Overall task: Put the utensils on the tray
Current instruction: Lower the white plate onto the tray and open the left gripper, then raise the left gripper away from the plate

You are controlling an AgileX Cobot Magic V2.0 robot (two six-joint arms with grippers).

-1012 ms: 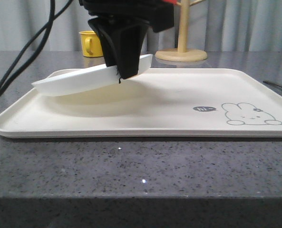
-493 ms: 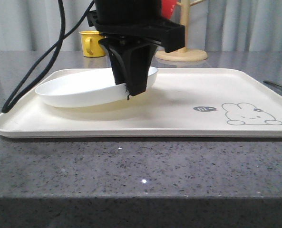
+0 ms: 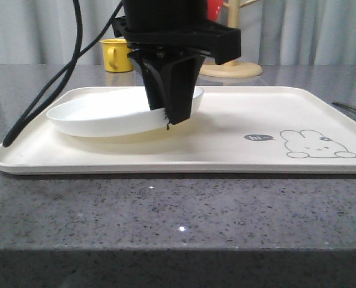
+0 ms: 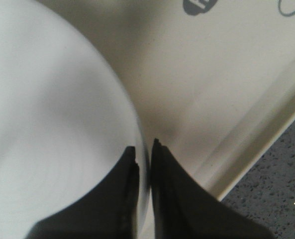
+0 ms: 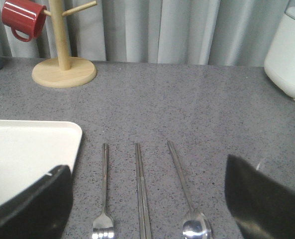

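The left gripper (image 3: 167,117) is pinching the right rim of the round white plate (image 3: 99,115) between narrow jaws, holding it over the left half of the cream rabbit tray (image 3: 238,157). The plate is sitting low and nearly level, its underside looking close to the tray floor. To finish well, the arm likely needs to settle the plate flat before easing the jaws apart, then lift straight up so the rim is not dragged. To the right of the tray, the right gripper (image 5: 147,204) is hanging with jaws wide over three utensils on the grey counter: one fork (image 5: 104,199), one pair of chopsticks (image 5: 142,194) and one long-handled spoon (image 5: 187,199). One yellow mug (image 3: 113,54) and one red mug (image 5: 21,16) are showing at the far side.
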